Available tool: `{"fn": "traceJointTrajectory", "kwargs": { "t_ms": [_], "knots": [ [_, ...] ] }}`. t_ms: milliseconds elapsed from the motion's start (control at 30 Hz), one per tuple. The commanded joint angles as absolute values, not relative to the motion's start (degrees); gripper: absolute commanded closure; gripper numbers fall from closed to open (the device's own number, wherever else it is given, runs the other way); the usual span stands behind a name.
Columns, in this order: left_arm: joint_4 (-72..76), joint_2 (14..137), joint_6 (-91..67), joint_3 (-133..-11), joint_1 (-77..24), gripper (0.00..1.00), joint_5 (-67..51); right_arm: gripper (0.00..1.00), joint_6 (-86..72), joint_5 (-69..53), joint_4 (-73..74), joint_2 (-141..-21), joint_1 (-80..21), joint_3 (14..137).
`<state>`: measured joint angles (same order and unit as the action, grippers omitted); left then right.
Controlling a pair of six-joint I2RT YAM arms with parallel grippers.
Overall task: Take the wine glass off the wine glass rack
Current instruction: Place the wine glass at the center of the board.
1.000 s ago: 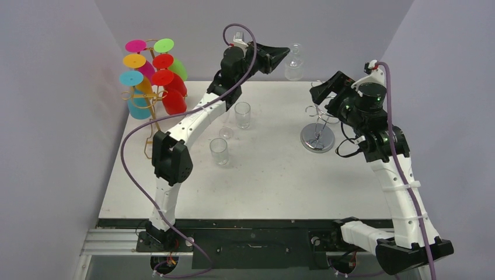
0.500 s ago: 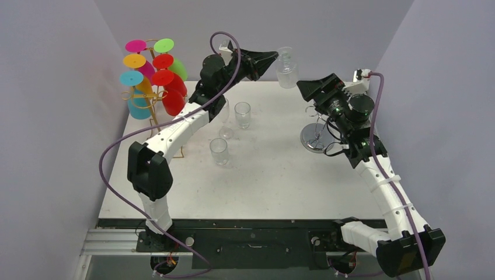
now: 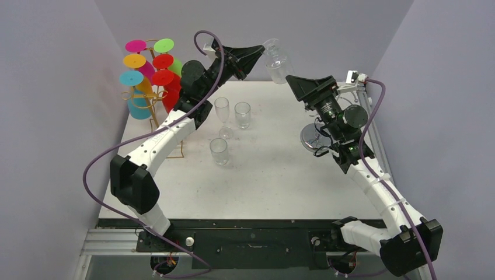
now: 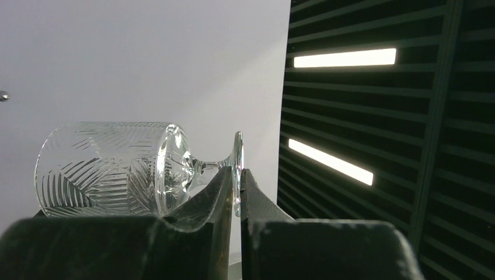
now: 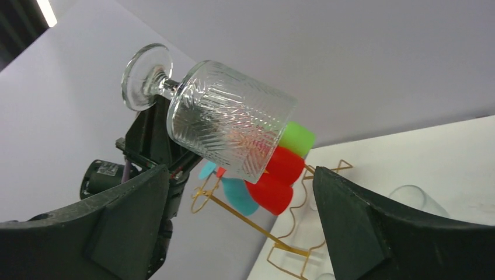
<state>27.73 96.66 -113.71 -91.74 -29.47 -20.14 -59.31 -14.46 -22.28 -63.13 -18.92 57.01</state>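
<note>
**A:** Where is the wine glass?

**B:** The wine glass [image 3: 276,61] is up in the air over the far edge of the table [image 3: 274,175]. It is well apart from the wine glass rack [image 3: 317,139], a silver wire stand on a round base at the right of the table, partly hidden by the right arm.

**A:** What holds it?

**B:** The left gripper [image 3: 255,53]. In its wrist view the fingers [image 4: 225,192] are pinched together on the rim of the glass's foot. The clear cut-pattern bowl hangs upside down.

**A:** And the right gripper?

**B:** The right gripper [image 3: 292,80] has its fingers spread wide and holds nothing. It is raised just right of the bowl and aims at it. In its wrist view the glass [image 5: 230,119] sits tilted beyond the two fingers, foot up to the left and mouth down to the right, touching neither.

**A:** What else is on the table?

**B:** A gold rack [image 3: 153,105] at the far left carries coloured glasses [image 3: 163,79]: pink, green, yellow, red and blue. Right of it stand a stemmed glass [image 3: 222,111] and a tumbler [image 3: 242,115] just beside it. A second tumbler [image 3: 219,151] stands nearer. All three are clear and upright.
</note>
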Motion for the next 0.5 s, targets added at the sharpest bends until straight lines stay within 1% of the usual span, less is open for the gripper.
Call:
{"fn": "traceJointTrajectory", "kwargs": {
  "t_ms": [0, 267, 467],
  "knots": [
    [36.94, 91.86, -116.82, -91.65, -29.27, 1.0, -20.54, 0.12, -62.57, -15.35, -35.5, -64.44, -20.82, 55.47],
    [39.91, 90.22, -118.58, -88.73, -29.7, 1.0, -20.27, 0.14, -66.59, -17.14, -45.22, -67.99, -22.59, 55.88],
    [41.36, 88.86, -119.35, -87.06, -30.07, 1.0, -20.29, 0.19, -69.04, -18.31, -52.62, -69.85, -23.51, 57.24]
  ]
}}
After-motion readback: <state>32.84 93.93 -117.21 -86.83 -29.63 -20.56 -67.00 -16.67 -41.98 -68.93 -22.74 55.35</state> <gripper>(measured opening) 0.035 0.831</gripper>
